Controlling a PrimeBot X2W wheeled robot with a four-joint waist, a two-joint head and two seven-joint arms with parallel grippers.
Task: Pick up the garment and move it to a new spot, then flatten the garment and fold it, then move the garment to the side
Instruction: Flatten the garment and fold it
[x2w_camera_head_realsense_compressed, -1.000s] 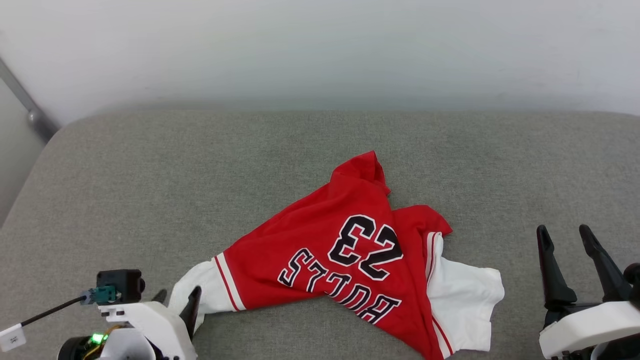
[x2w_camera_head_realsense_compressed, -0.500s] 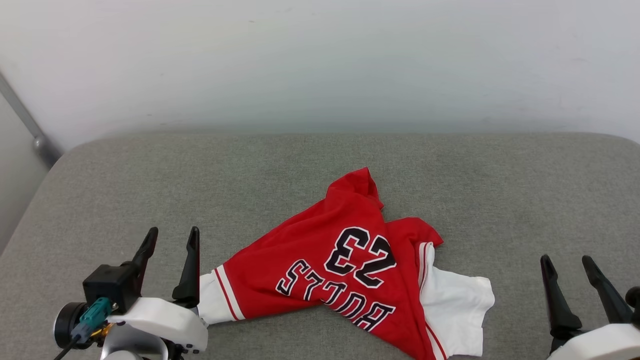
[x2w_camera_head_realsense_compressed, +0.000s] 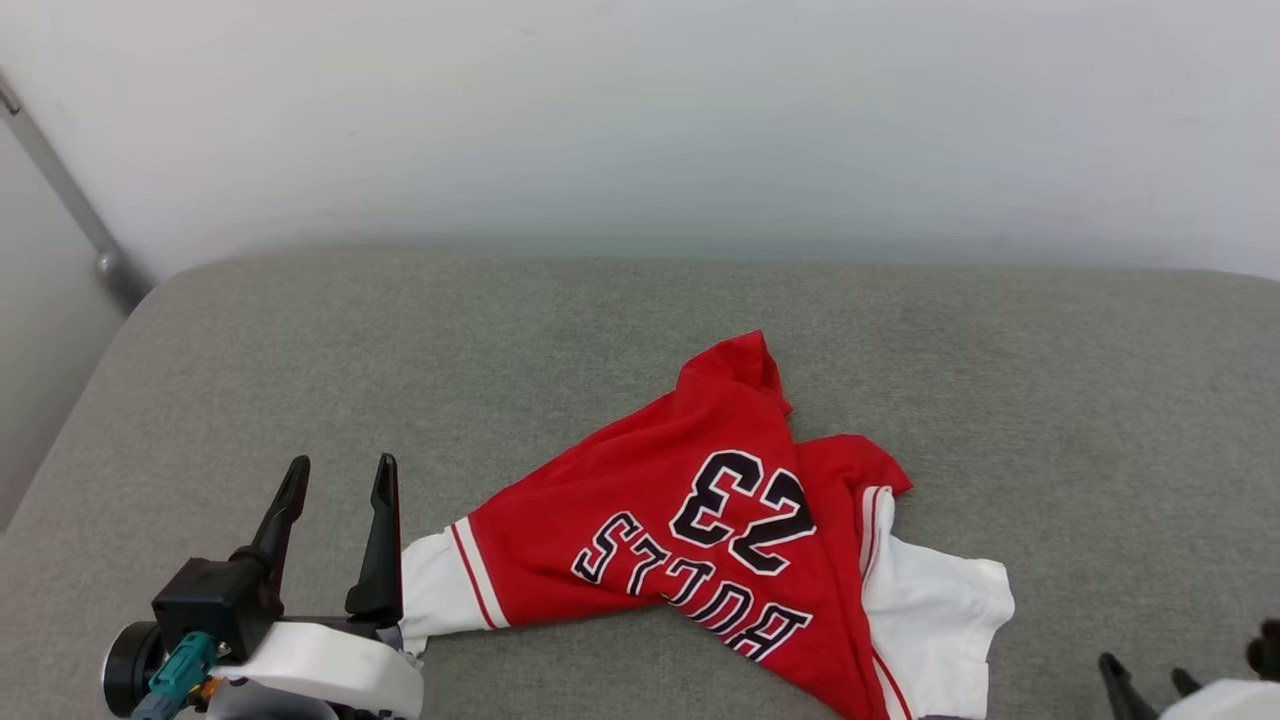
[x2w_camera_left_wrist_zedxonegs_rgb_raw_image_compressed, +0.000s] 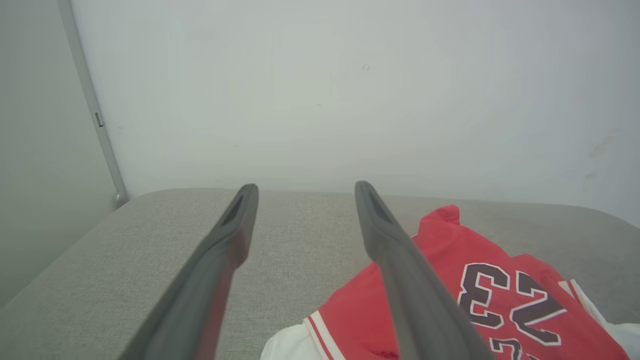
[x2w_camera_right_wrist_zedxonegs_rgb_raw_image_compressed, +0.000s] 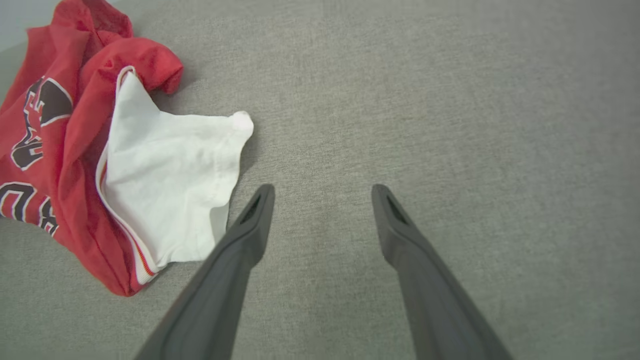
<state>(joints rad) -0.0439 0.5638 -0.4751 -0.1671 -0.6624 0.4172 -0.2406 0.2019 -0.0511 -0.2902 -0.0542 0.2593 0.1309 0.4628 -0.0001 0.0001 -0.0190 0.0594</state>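
Note:
The garment (x2w_camera_head_realsense_compressed: 720, 530) lies crumpled on the grey cushion (x2w_camera_head_realsense_compressed: 300, 350), a red jersey with the "BULLS 23" print facing up and a white sleeve spread at each end. My left gripper (x2w_camera_head_realsense_compressed: 341, 464) stands open just left of the near white sleeve, its right finger at the sleeve's edge. In the left wrist view this gripper (x2w_camera_left_wrist_zedxonegs_rgb_raw_image_compressed: 305, 186) holds nothing, and the garment (x2w_camera_left_wrist_zedxonegs_rgb_raw_image_compressed: 445, 250) lies to the right of its fingers. My right gripper (x2w_camera_head_realsense_compressed: 1143, 668) peeks in at the lower right. It (x2w_camera_right_wrist_zedxonegs_rgb_raw_image_compressed: 322, 187) is open over bare cushion, right of the garment's (x2w_camera_right_wrist_zedxonegs_rgb_raw_image_compressed: 160, 160) other white sleeve.
A pale wall (x2w_camera_head_realsense_compressed: 640, 120) rises behind the cushion's far edge. A grey metal pipe (x2w_camera_head_realsense_compressed: 60, 180) runs down the wall at the far left. The cushion's rounded left edge (x2w_camera_head_realsense_compressed: 70, 430) drops off beside my left arm.
The camera has shifted. My left gripper came up from the white sleeve and its fingers now point level toward the wall. My right gripper sank to the view's bottom edge. The garment lies as before.

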